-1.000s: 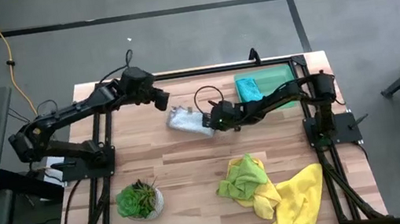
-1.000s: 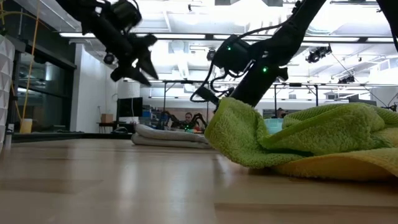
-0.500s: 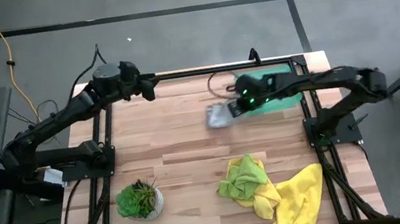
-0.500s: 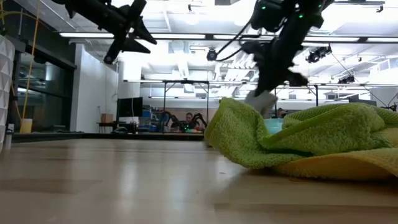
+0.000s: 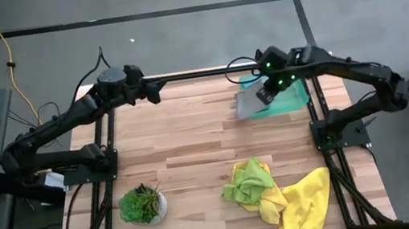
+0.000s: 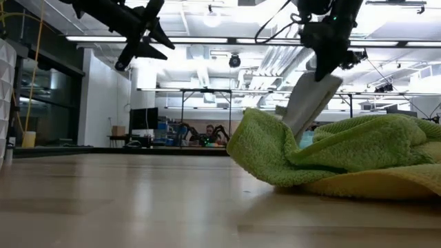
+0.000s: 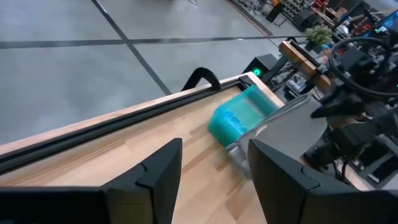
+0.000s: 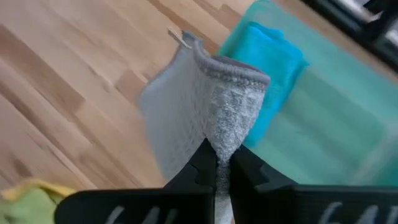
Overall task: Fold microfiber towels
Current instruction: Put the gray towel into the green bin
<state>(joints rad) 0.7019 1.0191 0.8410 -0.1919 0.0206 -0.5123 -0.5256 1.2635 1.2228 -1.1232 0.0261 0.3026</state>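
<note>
I see the left pincer (image 5: 154, 90) raised over the far edge of the surface (image 5: 188, 166), toward its left half, its fingers (image 7: 155, 174) spread apart with nothing between them. Near the front left corner stands a small potted plant (image 5: 142, 204). Further right, near the front edge, a lime green towel (image 5: 249, 181) lies crumpled on top of a bright yellow towel (image 5: 306, 206), the two touching and overlapping; in the low view the green one (image 6: 331, 151) fills the foreground with the yellow (image 6: 386, 184) showing beneath it. Above the far right part of the surface, my right pincer (image 5: 264, 94) is clamped on a folded pale grey towel (image 5: 248, 104), which hangs lifted off the wood, tilted, at the near left edge of the green tray (image 5: 296, 99). The right wrist view shows the fingers pressed together on the grey towel's (image 8: 199, 106) folded edge. A folded teal towel (image 8: 270, 68) already lies in the tray at the far right corner, just beside the hanging grey one.
</note>
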